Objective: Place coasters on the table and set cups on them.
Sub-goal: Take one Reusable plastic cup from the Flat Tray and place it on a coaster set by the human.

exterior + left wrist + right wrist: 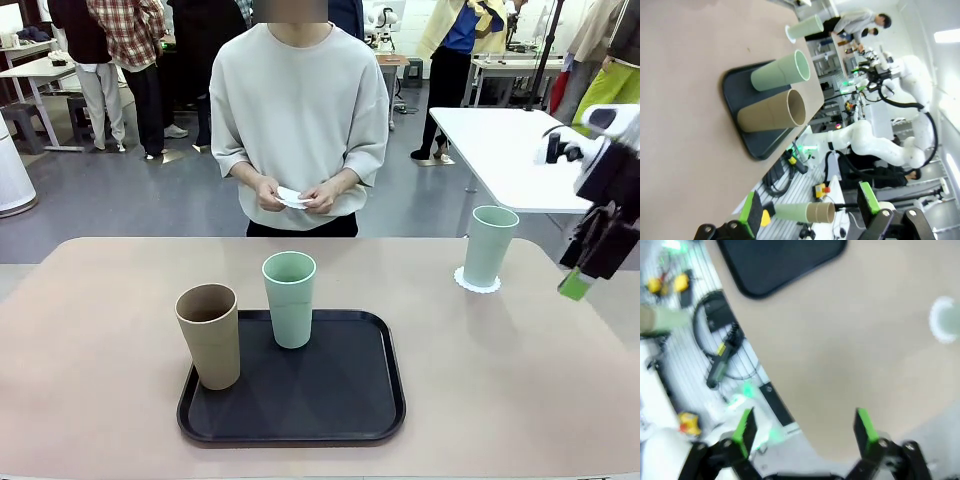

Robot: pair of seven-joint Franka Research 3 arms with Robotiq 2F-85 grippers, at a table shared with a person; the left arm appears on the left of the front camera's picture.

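One mint green cup (490,243) stands on a white lacy coaster (477,281) at the right of the beige table (500,380). A second mint cup (289,298) stands on the black tray (300,420). The tan cup (210,335) stands at the tray's left edge. The person across the table holds white coasters (290,197) in both hands. My right gripper (588,268) hangs above the table's right edge, clear of the cup; in its own blurred view it (805,432) is open and empty. My left gripper (807,207) is open and empty, well back from the tan cup (772,112) and the mint cup (781,74).
The tray (747,137) lies near the table's front edge. The far cup (805,27) shows on its coaster (788,34). Cables and gear lie on a ribbed metal platform beyond the table edge. A white table (500,150) stands behind at the right.
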